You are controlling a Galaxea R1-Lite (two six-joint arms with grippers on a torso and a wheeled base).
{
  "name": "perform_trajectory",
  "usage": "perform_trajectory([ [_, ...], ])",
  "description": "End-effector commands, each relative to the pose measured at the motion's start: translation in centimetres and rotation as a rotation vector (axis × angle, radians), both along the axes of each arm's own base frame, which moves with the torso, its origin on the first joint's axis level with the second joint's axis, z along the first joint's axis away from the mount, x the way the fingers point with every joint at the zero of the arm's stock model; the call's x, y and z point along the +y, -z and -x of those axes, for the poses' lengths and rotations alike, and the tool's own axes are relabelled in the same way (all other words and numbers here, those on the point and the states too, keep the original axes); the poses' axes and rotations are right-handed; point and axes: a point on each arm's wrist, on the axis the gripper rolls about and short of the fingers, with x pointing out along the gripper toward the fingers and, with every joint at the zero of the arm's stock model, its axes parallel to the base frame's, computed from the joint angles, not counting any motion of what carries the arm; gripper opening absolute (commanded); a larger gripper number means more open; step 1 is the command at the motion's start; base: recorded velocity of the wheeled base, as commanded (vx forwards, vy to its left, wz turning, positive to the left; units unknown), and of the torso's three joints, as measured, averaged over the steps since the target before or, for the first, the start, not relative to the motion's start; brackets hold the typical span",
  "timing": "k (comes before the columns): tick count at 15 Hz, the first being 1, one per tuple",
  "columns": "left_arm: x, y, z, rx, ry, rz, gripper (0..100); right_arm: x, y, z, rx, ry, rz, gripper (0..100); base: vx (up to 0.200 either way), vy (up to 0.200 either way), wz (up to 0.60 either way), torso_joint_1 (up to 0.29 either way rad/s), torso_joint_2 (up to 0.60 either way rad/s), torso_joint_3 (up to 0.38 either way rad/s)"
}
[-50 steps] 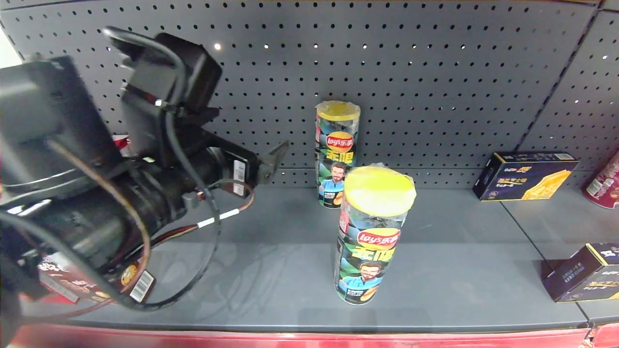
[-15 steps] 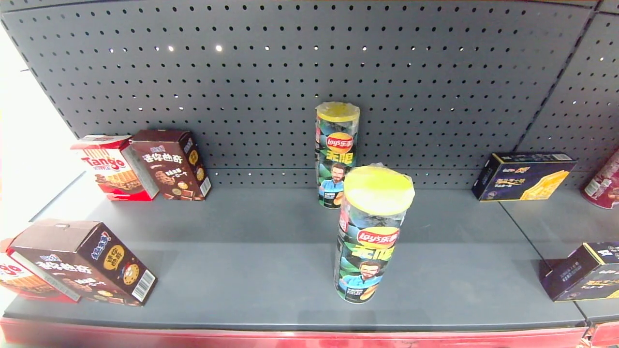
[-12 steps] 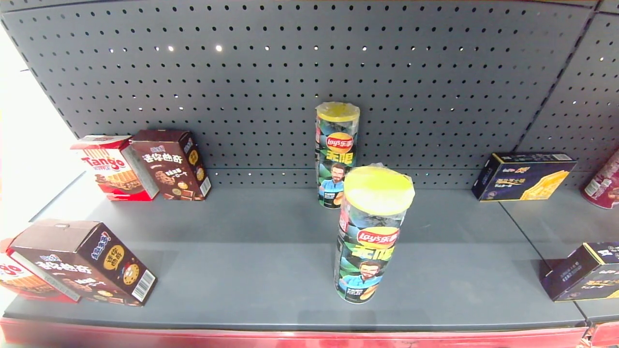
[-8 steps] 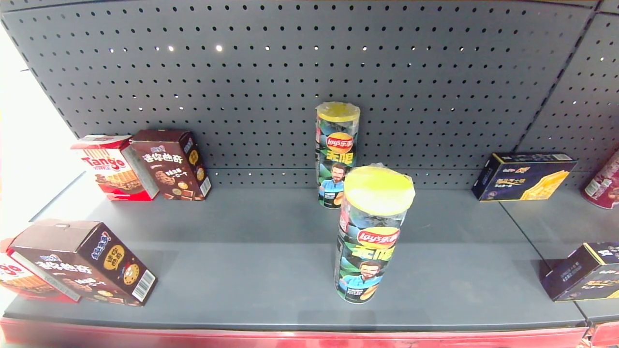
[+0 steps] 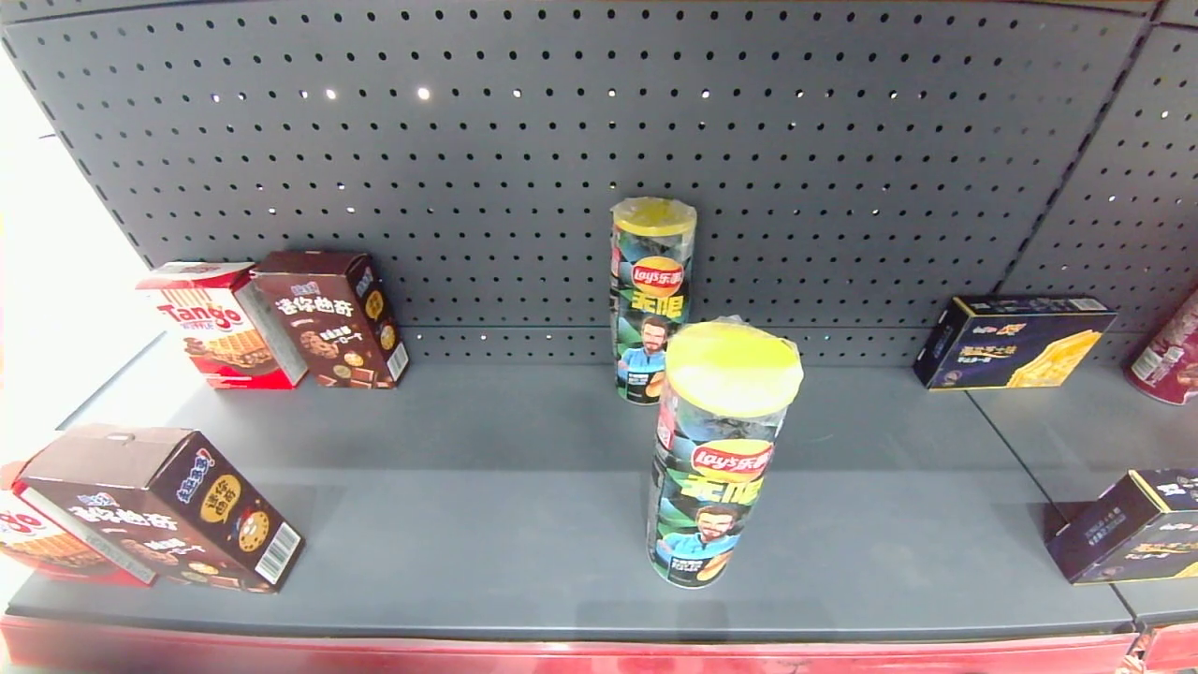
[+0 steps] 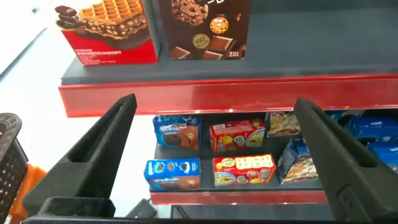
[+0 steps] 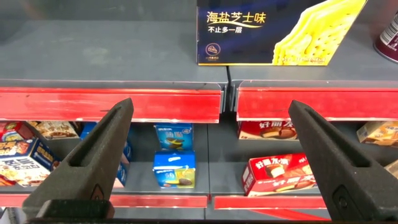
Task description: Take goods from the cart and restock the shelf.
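- The shelf and pegboard are finished in matt grey painted metal.
- The front chip can is wrapped in glossy print and capped in smooth yellow plastic.
- The brown cookie box is formed of glossy card.

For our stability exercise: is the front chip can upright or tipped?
Upright: the front chip can stands on its base on the shelf, yellow lid uppermost.
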Motion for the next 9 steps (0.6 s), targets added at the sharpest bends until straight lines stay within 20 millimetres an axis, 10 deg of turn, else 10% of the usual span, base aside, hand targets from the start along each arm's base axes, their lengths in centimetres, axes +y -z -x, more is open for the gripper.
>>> perform_trajectory([
  [1,0.0,0.0,0.0,0.003,0.001,0.000,100,0.0,0.0,0.0,0.002,0.000,0.001,100,0.000,0.000,0.00,0.000,0.00,0.000],
  [4,0.0,0.0,0.0,0.006,0.005,0.000,100,0.0,-0.5,-0.1,0.005,-0.002,-0.010,100,0.000,0.000,0.00,0.000,0.00,0.000],
  [6,0.0,0.0,0.0,0.008,0.007,0.000,100,0.0,-10.1,-2.4,0.034,-0.006,-0.117,100,0.000,0.000,0.00,0.000,0.00,0.000],
  [9,0.0,0.0,0.0,0.006,0.002,0.000,100,0.4,-11.4,-3.4,0.058,-0.187,0.030,100,0.000,0.000,0.00,0.000,0.00,0.000],
])
